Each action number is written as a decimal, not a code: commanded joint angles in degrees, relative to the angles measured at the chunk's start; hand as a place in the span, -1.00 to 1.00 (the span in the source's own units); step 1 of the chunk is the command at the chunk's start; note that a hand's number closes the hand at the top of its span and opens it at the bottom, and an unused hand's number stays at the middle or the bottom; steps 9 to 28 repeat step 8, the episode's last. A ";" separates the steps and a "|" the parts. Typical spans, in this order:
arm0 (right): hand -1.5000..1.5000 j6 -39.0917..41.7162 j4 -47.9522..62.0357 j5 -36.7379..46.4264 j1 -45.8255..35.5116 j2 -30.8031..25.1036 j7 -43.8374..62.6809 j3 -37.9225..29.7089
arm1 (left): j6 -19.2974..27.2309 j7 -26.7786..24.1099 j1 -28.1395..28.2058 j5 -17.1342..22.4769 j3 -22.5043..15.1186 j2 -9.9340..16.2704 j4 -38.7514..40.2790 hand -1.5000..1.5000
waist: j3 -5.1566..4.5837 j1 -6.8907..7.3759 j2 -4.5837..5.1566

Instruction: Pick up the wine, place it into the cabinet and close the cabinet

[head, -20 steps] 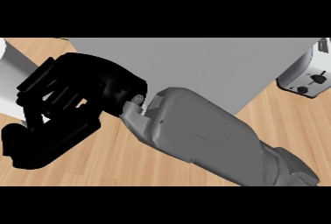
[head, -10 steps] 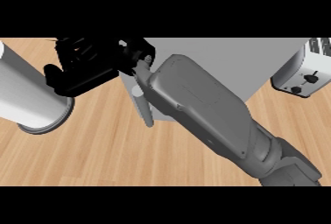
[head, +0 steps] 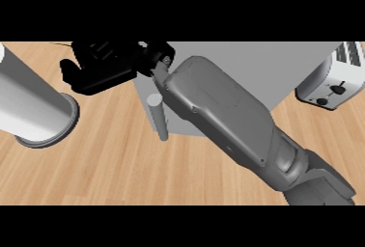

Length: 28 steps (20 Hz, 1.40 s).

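Since a moment ago we have swung our right hand (head: pixel 107 67), seemingly clenched on nothing, just left of the cabinet (head: pixel 249 62); the wine is unseen, presumably inside, so closing remains.

Light wooden counter (head: pixel 107 169), grey toaster (head: pixel 331 79) at right, pale cylindrical canister (head: pixel 32 108) at left

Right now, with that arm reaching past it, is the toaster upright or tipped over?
Upright: the toaster stands on the counter, slots facing up, knobs on its side face.
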 commanded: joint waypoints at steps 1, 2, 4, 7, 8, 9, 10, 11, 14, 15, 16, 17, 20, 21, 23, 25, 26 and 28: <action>1.00 -1.96 7.78 0.83 3.60 -8.75 -3.34 -5.45 | -1.00 0.61 -0.66 0.87 -0.70 -0.12 -0.80 -1.00 | 2.17 -3.11 3.06; 1.00 -1.85 7.29 0.44 3.07 -9.98 -3.26 -6.04 | -0.16 1.12 -0.81 0.87 -0.07 0.45 -1.53 -1.00 | 2.30 -3.50 2.80; 1.00 -2.62 7.69 0.69 3.95 -8.17 -5.02 -4.86 | 0.23 1.53 -1.19 1.07 -1.65 -0.25 -2.37 -1.00 | 2.26 -3.82 2.93; 1.00 -1.94 8.23 -0.14 3.86 -8.70 -5.84 -4.43 | 0.66 2.66 -1.78 1.32 -3.05 -0.13 -3.29 -1.00 | 2.26 -4.48 3.33; 1.00 -1.63 8.61 -0.58 3.39 -8.46 -5.25 -4.10 | 0.82 2.96 -2.12 1.65 -3.47 -0.29 -3.57 -1.00 | 2.22 -4.46 3.31; 1.00 -1.63 8.61 -0.58 3.39 -8.46 -5.25 -4.10 | 0.82 2.96 -2.12 1.65 -3.47 -0.29 -3.57 -1.00 | 2.22 -4.46 3.31; 1.00 -1.63 8.61 -0.58 3.39 -8.46 -5.25 -4.10 | 0.82 2.96 -2.12 1.65 -3.47 -0.29 -3.57 -1.00 | 2.22 -4.46 3.31; 1.00 -1.63 8.61 -0.58 3.39 -8.46 -5.25 -4.10 | 0.82 2.96 -2.12 1.65 -3.47 -0.29 -3.57 -1.00 | 2.22 -4.46 3.31; 1.00 -1.63 8.61 -0.58 3.39 -8.46 -5.25 -4.10 | 0.82 2.96 -2.12 1.65 -3.47 -0.29 -3.57 -1.00 | 2.22 -4.46 3.31; 1.00 -1.63 8.61 -0.58 3.39 -8.46 -5.25 -4.10 | 0.82 2.96 -2.12 1.65 -3.47 -0.29 -3.57 -1.00 | 2.22 -4.46 3.31; 1.00 -1.63 8.61 -0.58 3.39 -8.46 -5.25 -4.10 | 0.82 2.96 -2.12 1.65 -3.47 -0.29 -3.57 -1.00 | 2.22 -4.46 3.31; 1.00 -1.63 8.61 -0.58 3.39 -8.46 -5.25 -4.10 | 0.82 2.96 -2.12 1.65 -3.47 -0.29 -3.57 -1.00 | 2.22 -4.46 3.31; 1.00 -1.63 8.61 -0.58 3.39 -8.46 -5.25 -4.10 | 0.82 2.96 -2.12 1.65 -3.47 -0.29 -3.57 -1.00 | 2.22 -4.46 3.31; 1.00 -1.63 8.61 -0.58 3.39 -8.46 -5.25 -4.10 | 0.82 2.96 -2.12 1.65 -3.47 -0.29 -3.57 -1.00 | 2.22 -4.46 3.31; 1.00 -1.63 8.61 -0.58 3.39 -8.46 -5.25 -4.10 | 0.82 2.96 -2.12 1.65 -3.47 -0.29 -3.57 -1.00 | 2.22 -4.46 3.31; 1.00 -1.63 8.61 -0.58 3.39 -8.46 -5.25 -4.10 | 0.82 2.96 -2.12 1.65 -3.47 -0.29 -3.57 -1.00 | 2.22 -4.46 3.31; 1.00 -1.63 8.61 -0.58 3.39 -8.46 -5.25 -4.10 | 0.82 2.96 -2.12 1.65 -3.47 -0.29 -3.57 -1.00 | 2.22 -4.46 3.31; 1.00 -1.63 8.61 -0.58 3.39 -8.46 -5.25 -4.10 | 0.82 2.96 -2.12 1.65 -3.47 -0.29 -3.57 -1.00 | 2.22 -4.46 3.31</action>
